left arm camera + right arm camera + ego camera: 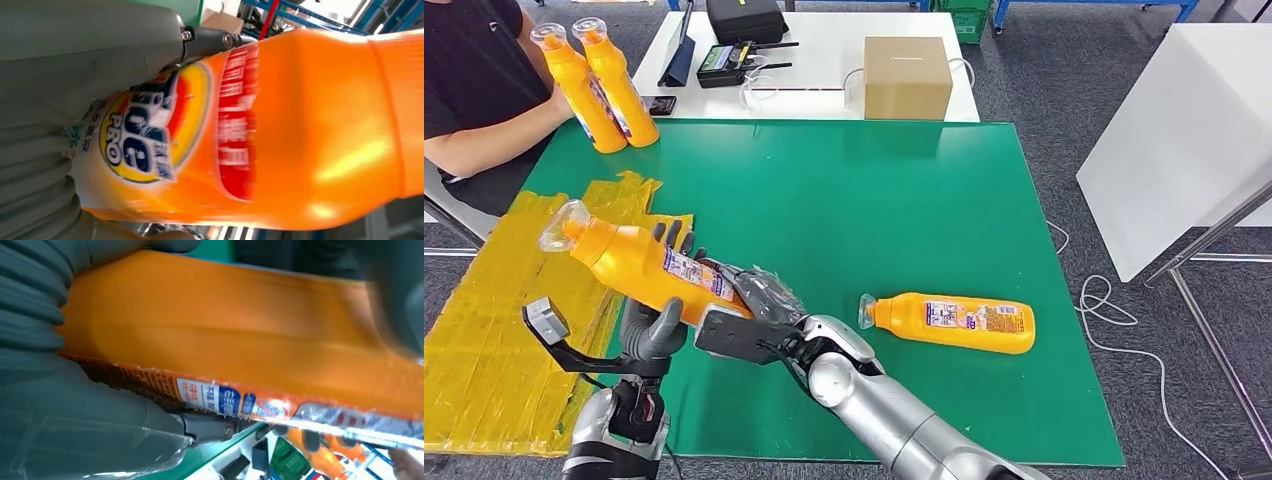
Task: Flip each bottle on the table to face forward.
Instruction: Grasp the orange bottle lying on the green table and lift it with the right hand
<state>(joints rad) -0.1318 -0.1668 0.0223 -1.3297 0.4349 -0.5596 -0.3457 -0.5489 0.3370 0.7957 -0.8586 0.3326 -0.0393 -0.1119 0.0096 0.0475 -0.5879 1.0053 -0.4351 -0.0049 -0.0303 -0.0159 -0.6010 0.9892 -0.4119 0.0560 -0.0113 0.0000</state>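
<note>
Head view: the right hand [759,300] grips the raised bottle [639,265].

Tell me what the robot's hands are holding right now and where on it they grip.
The right hand holds one orange bottle lifted off the table: around its lower body, cap end free.

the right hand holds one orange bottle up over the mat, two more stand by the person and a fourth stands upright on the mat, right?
Not quite: the fourth bottle lies on its side on the mat, as the head view shows. The rest holds: the right hand holds one bottle up, and two bottles stand by the person.
</note>
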